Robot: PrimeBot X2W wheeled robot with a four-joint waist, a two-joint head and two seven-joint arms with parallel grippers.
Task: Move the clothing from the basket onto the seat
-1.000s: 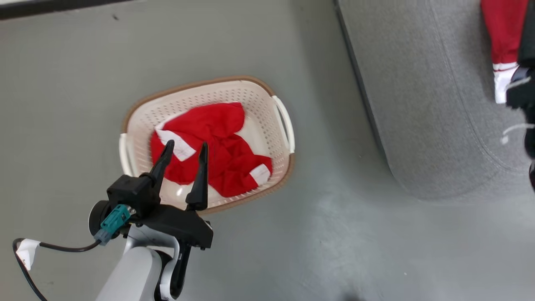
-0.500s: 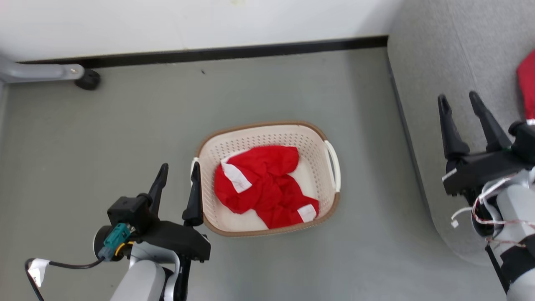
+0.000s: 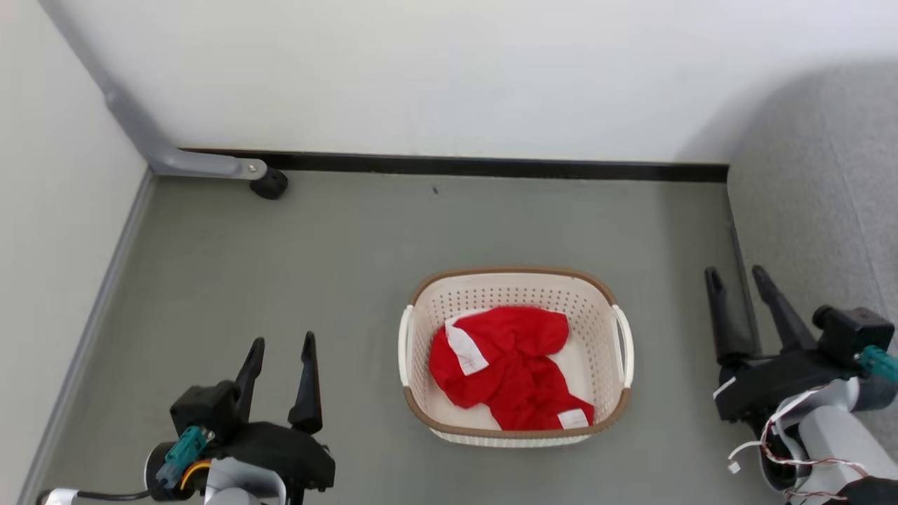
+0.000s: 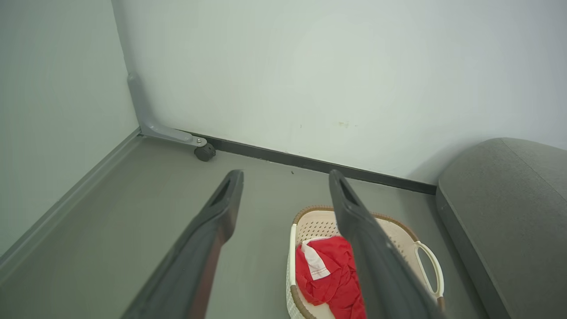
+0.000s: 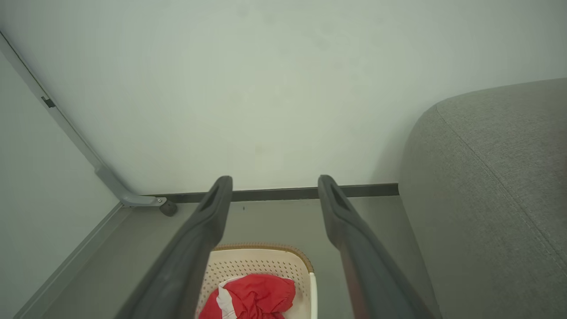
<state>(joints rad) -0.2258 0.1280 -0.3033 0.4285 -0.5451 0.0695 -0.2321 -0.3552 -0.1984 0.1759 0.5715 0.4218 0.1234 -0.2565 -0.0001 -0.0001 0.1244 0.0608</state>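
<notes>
Head view: the basket (image 3: 515, 272) stands on the grey floor (image 3: 316, 280) near the middle of the picture. The clothing (image 3: 508, 365) lies inside it, a crumpled red heap well down between its walls. The seat (image 3: 828, 210) rises at the right edge, near the basket but apart from it.

The left gripper (image 3: 283, 340) hangs at the lower left, and the right gripper (image 3: 734, 271) at the lower right, just beside the seat's front edge. The jaws of both stand wide and hold nothing. Both point up the view toward the wall (image 3: 449, 70). So the clothing lies not ahead of either but sideways and inward: to the right of the left jaws, to the left of the right ones. The gaps look about even, so neither gripper is plainly nearer.

The basket's long axis runs left to right, its white handles (image 3: 623, 344) at the two ends, one facing each gripper. The heap's long axis slants. It runs from a white cuff (image 3: 464, 348) at the upper left, toward the wall and the left gripper, down to a small white label (image 3: 572, 419) at the lower right, toward the robot.

In my judgement either gripper must swing inward and tip its jaws down into the basket to reach the heap. The right gripper would have the shorter carry to the seat.
</notes>
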